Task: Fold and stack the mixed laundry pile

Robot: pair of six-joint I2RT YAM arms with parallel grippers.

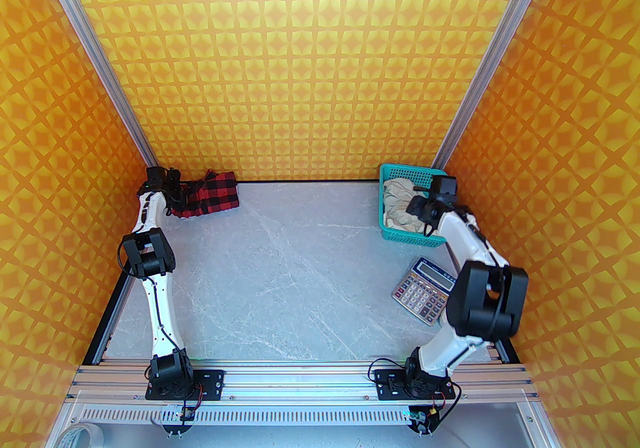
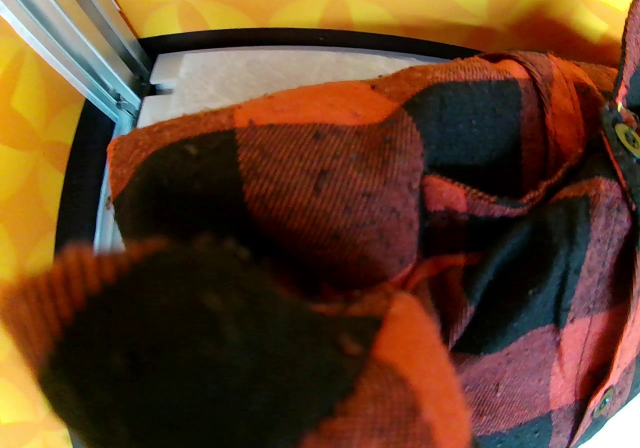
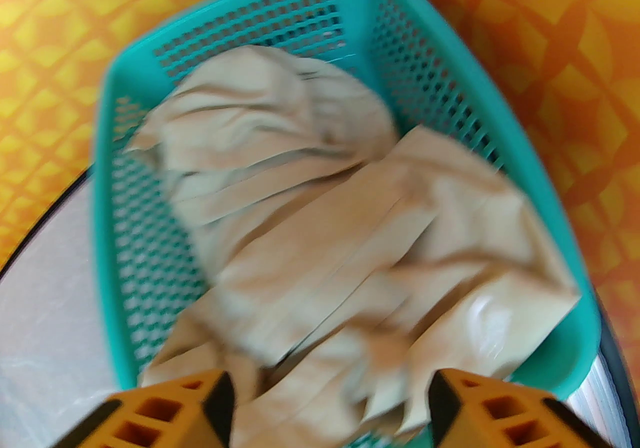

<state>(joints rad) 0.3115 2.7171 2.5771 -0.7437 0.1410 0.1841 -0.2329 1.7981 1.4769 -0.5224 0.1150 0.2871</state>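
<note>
- Key relation: cream garment (image 3: 310, 215) lies right under & just ahead of R end effector (image 3: 330, 416), bunched inside teal basket (image 1: 405, 169) at far-R corner. R arm is much the nearer one; L arm is well apart, other side of table.
- R end effector: fingers wide apart, nothing between them, hanging over the near end of the cloth.
- Garment's long axis looks to run along the basket's length, near-to-far, approx in line w/ the R wrist. Wrist view is blurred, so folds are hard to read.
- Likely next: drop straight down, pinch a top fold, lift out.
- L end effector (image 1: 175, 185): closed, seemingly clamped on red-and-black check shirt (image 1: 212, 195) at far-L corner; its fingers are hidden by cloth in wrist view. Shirt trails R along back wall.
- Surface: grey marble-look table (image 1: 280, 276), flat, wide bare stretch mid-table for folding.
- Room: basket walls tight either side of R fingers; calculator (image 1: 425, 297) near basket, beside R arm; walls close at both corners.
</note>
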